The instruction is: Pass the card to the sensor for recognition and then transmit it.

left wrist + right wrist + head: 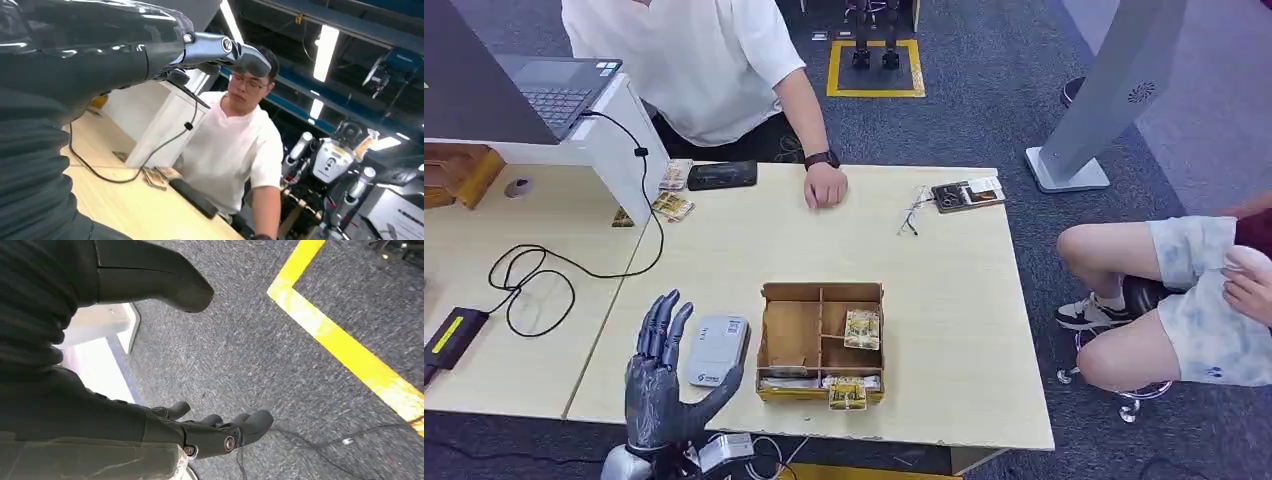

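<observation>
- Two hands to check: your left hand [659,375] is raised over the near edge of the worktop [944,270], fingers straight and spread, thumb out to the side, holding nothing.
- Your right hand [200,432] hangs over grey carpet [280,355] in the right wrist view, fingers loosely extended and apart, thumb clear of them, nothing in its grasp; a yellow floor line [350,350] runs across the carpet beyond it.
- Take the wooden tray [821,342] as your landmark: it is split into compartments and sits near the worktop's front edge.
- One card [862,328] stands tilted in the tray's right-hand compartment; another card [847,392] lies at the tray's front edge, partly overhanging it.
- The sensor [716,350], a light grey pad, lies flat just left of the tray, and your left hand's thumb is close by its near corner; you cannot tell from the head view whether they touch.
- Beyond the tray, a person in a white shirt [694,60] rests a closed hand [825,186] on the far side of the worktop.
- Far left of the tray, past the sensor, a black phone [721,175] and a few loose cards [672,206] lie by a white stand [619,150] carrying a laptop [554,90].
- Far right behind the tray lie glasses [914,212] and a small device [967,194].
- A seated person's legs [1164,300] show right of the worktop.
</observation>
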Controlling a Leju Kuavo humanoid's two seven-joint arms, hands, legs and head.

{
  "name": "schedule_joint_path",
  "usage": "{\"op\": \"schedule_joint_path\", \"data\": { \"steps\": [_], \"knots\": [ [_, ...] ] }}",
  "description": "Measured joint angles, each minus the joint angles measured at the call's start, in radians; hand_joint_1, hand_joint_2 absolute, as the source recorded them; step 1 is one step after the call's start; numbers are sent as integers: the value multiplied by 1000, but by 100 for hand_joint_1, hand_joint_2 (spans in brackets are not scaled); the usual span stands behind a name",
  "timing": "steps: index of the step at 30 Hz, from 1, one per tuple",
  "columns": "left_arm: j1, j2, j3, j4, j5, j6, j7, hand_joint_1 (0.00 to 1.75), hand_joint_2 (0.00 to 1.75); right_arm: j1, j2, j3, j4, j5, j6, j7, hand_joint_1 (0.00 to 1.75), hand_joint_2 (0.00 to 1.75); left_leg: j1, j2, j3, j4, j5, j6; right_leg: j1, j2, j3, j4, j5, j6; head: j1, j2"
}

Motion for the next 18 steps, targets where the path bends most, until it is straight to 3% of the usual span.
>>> {"op": "schedule_joint_path", "data": {
  "steps": [8,18],
  "knots": [
    [-22,-28,84,37,-9,0,-19,0,175,-16,0,0,0,-6,-1,2,0,175,0,0,0,0,0,0,0,0,0,0,0,0,0,0],
    [-13,-54,100,39,-43,0,-6,0,175,-9,-1,0,0,-23,-8,4,0,175,0,0,0,0,0,0,0,0,0,0,0,0,0,0]
  ]
}}
